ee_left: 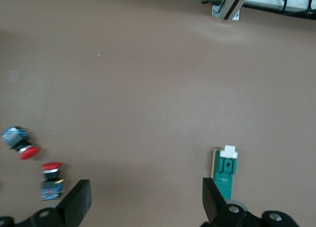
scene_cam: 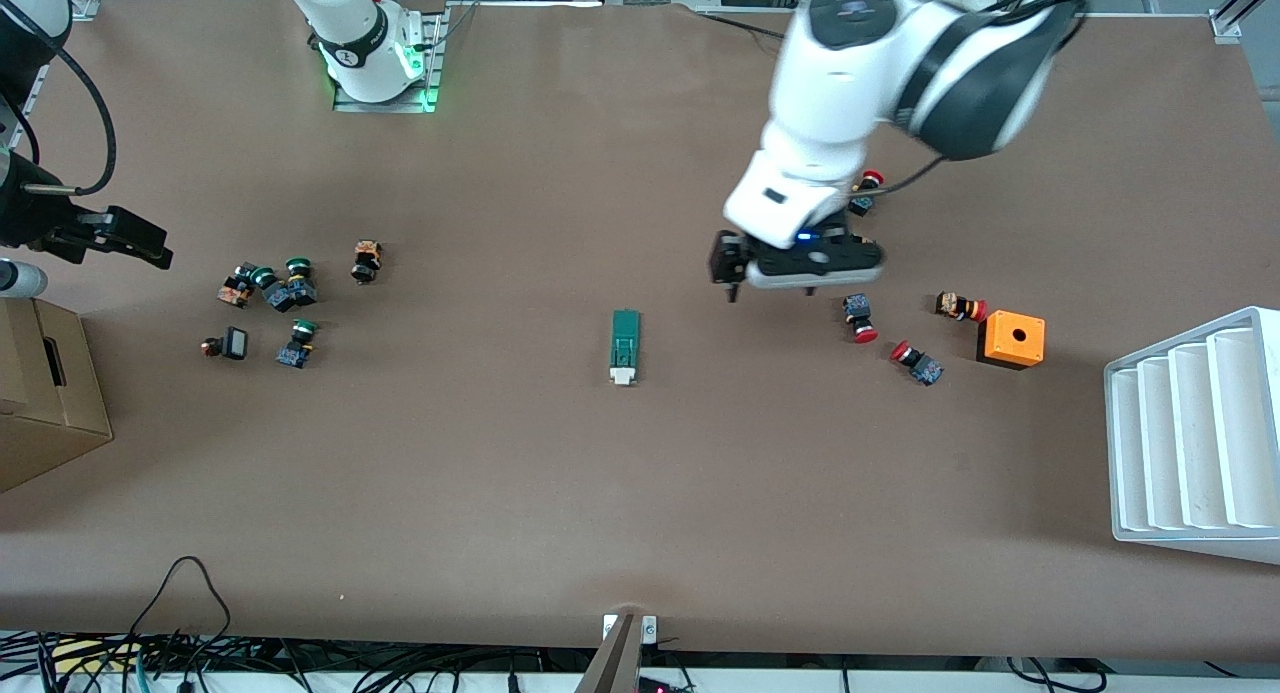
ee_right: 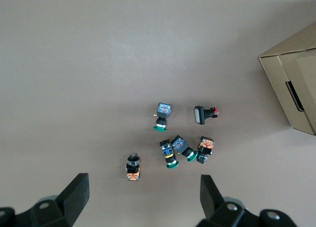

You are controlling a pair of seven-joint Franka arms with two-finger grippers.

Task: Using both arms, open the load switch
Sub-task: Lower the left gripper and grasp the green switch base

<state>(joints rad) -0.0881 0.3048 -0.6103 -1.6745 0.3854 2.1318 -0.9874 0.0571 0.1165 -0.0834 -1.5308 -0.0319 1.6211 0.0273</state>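
The load switch (scene_cam: 624,347) lies flat on the brown counter (scene_cam: 500,473), near the middle of the front view, with its white tab (scene_cam: 622,377) pointing to the bottom of the frame. It looks small, hard and light, so it may slide if only one gripper pushes it. I think one gripper should pinch the green body by its long sides and the other should work the white tab. The left gripper (scene_cam: 770,278) hangs in the air a little right of the middle, just beside the switch, over bare counter and some red-capped buttons (scene_cam: 860,318). Its two fingers (ee_left: 79,200) are spread wide and hold nothing. The right gripper (ee_right: 143,197) is at the left edge of the front view, over the counter beside the green-capped buttons (ee_right: 170,148) and a cardboard box (scene_cam: 40,393). It is wide open and empty too, and seems to wait. I cannot read any words or labels on the switch.
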